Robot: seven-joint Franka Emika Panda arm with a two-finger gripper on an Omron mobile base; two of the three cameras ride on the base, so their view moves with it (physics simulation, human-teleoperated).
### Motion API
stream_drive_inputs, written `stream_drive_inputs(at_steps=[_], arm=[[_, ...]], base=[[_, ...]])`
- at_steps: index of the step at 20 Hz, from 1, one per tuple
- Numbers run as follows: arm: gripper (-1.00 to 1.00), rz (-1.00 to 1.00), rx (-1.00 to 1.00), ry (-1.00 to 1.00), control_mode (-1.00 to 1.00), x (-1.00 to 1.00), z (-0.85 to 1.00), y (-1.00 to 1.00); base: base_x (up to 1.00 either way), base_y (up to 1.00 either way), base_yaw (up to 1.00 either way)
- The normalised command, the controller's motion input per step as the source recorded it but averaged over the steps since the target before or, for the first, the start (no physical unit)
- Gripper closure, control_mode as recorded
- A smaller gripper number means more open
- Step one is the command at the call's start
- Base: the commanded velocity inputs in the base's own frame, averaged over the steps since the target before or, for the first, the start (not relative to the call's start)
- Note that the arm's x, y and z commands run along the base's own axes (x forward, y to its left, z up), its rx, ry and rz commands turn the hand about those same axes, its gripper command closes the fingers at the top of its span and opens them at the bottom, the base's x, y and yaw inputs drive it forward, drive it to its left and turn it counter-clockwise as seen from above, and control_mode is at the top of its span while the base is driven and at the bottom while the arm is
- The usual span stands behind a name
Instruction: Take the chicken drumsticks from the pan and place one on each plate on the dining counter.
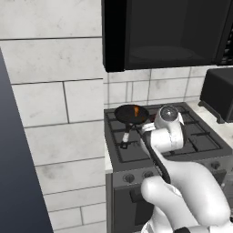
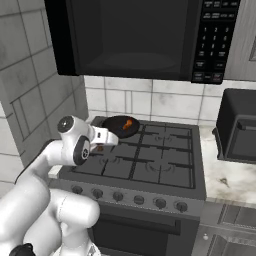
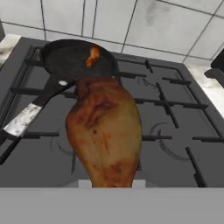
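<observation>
My gripper is shut on one of the chicken drumsticks, an orange-brown piece that hangs over the front left burner of the stove. In the hand view it hides the finger tips. The small black pan sits on the back left burner, just beyond the gripper, its long handle pointing toward the stove front. Another drumstick lies inside the pan, near its far side. The plates and the dining counter are out of view.
The dark gas stove has raised grates and a row of knobs along its front. A black microwave hangs low above it. A black boxy appliance stands on the marble counter to the right. A tiled wall closes the left.
</observation>
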Motion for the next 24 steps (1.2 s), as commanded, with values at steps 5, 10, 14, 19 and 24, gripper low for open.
stream_drive_inputs(at_steps=[5, 10, 14, 19, 24], arm=[[1.00, -0.10, 0.00, 0.24, -1.00, -0.36, 0.30, 0.00], [1.00, -0.01, 0.05, 0.26, -1.00, -0.30, 0.56, -0.01], [1.00, 0.00, 0.10, 0.27, -1.00, -0.23, 0.70, -0.14], [1.00, 0.00, 0.01, 0.01, -1.00, -0.42, 0.35, -0.04], [1.00, 0.00, -0.03, -0.02, -1.00, -0.10, -0.03, 0.01]], base=[[0.00, 0.00, 0.00], [0.00, 0.00, 0.00], [0.00, 0.00, 0.00], [0.00, 0.00, 0.00], [0.00, 0.00, 0.00]])
